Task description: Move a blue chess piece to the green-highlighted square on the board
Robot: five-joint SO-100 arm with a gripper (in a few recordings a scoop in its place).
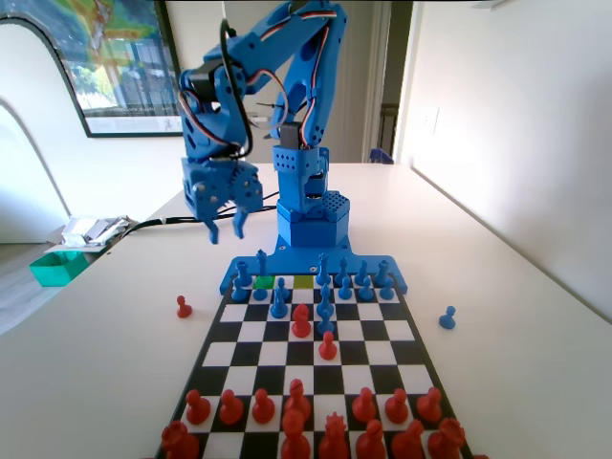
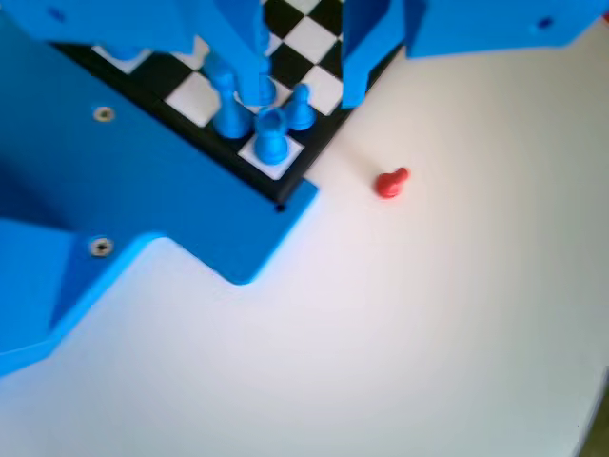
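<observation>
The blue arm's fingers [image 1: 226,226] hang released and empty above the desk [image 1: 516,316], upper left of the fixed view, beside the board [image 1: 251,356], whose green square [image 1: 265,282] has a blue piece [image 1: 278,304] standing at it.

Blue plastic gripper [image 1: 226,231], matt. Flat black-and-white chequered board [image 1: 378,356] looks smooth and faintly glossy. Smooth matt white table [image 1: 516,316].

Blue plastic arm [image 1: 287,96] with black, red and white cables
</observation>
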